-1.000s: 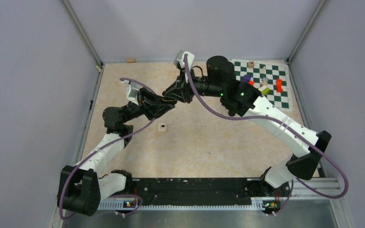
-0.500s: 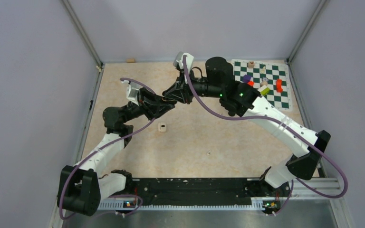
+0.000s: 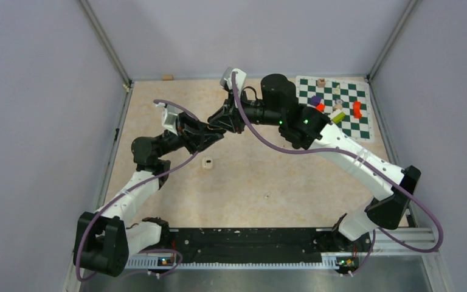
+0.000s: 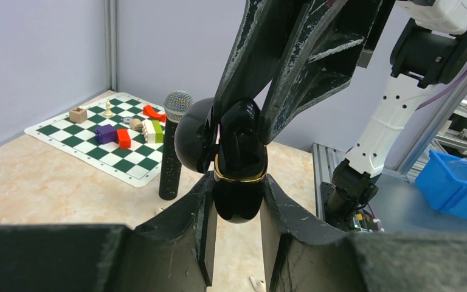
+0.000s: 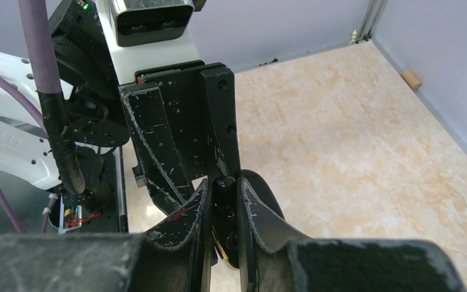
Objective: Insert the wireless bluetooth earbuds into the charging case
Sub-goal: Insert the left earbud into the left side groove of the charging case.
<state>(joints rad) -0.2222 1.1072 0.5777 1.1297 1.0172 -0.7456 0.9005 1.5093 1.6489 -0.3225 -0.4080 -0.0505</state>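
My left gripper [image 4: 238, 180] is shut on the glossy black charging case [image 4: 238, 204], which has a gold rim. It holds the case upright above the table with the lid [image 4: 193, 143] swung open. My right gripper [image 5: 225, 184] reaches in from the right, nearly level, shut on a black earbud [image 5: 224, 196]. That bud sits at the case's open mouth, and how deep it is I cannot tell. In the top view both grippers meet in mid-air [image 3: 217, 126] over the table's far middle. A whitish earbud [image 4: 256, 283] lies on the table below the case.
A small white object [image 3: 207, 162] lies on the table near the left arm, and a tiny white speck [image 3: 266, 196] further right. A chessboard mat [image 3: 335, 104] with coloured blocks is at the back right. A black microphone [image 4: 171, 146] stands upright near it.
The right arm has edged slightly left. Both grips and the left arm look unchanged.
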